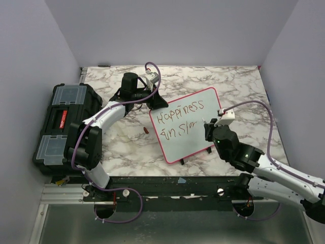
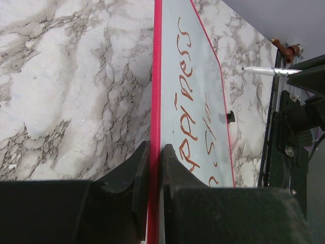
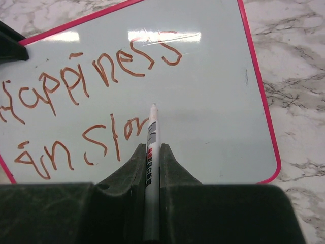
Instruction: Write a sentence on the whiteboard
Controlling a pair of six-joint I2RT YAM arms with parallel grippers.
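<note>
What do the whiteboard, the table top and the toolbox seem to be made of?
Whiteboard: glossy white coated sheet, judging by the lamp glare; pink frame, probably plastic. Table top: grey-veined marble look, perhaps laminate. Toolbox: seemingly matte black moulded plastic, clear lids.

Black toolbox at left; red cap, perhaps, on marble table.

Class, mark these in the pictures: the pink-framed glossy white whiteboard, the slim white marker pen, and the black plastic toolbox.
pink-framed whiteboard (image 1: 193, 143), top external view, bare lower writing surface.
white marker pen (image 3: 151, 150), right wrist view, labelled barrel.
black toolbox (image 1: 51, 122), top external view, lid centre.
</note>
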